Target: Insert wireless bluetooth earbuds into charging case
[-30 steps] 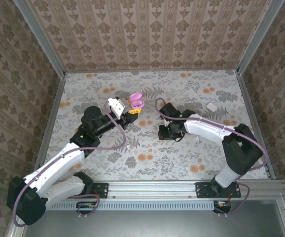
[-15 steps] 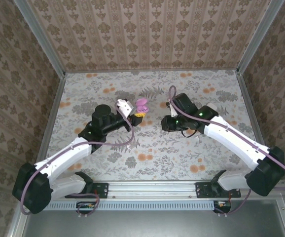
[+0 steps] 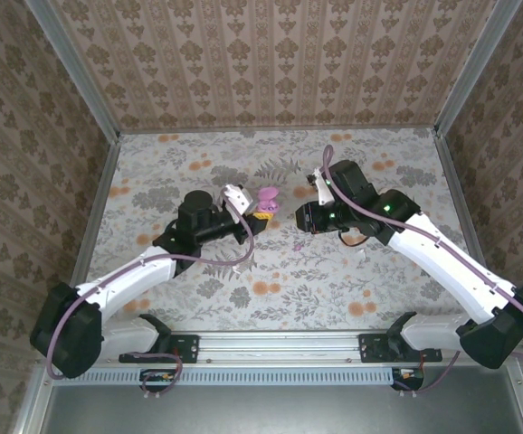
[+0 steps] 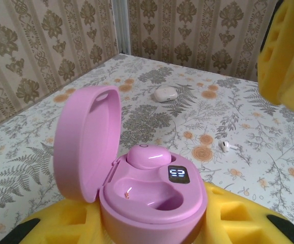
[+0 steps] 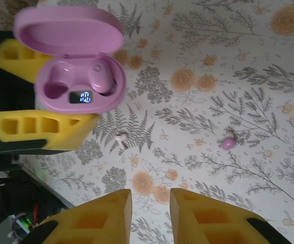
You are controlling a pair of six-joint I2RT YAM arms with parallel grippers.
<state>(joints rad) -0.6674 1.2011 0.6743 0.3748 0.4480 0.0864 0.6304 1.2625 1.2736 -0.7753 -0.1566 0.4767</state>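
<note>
The flowered worktop [image 3: 153,172] spreads under everything on my overhead feed, with the left arm [image 3: 126,280] and right arm [image 3: 442,258] reaching in so their wrists come near each other around the middle. My left fingers [image 4: 233,216] are clamped on the pink charging case [image 4: 152,203], holding it up off the worktop with its lid [image 4: 86,142] swung open. The grip is easy to read from the left wrist camera, and the right wrist feed seems to show the case between both yellow fingers. My right fingers [image 5: 203,216] are spread apart with nothing between them. A closed white case [image 4: 165,93] lies on the worktop well beyond the pink one. One seated earbud [image 4: 148,155] fills a socket beside the lit display [image 4: 178,174]; the other socket is bare. The loose earbud [image 5: 228,144] lies on the worktop, well apart from the case, and a white earbud [image 4: 227,146] lies there too
</note>
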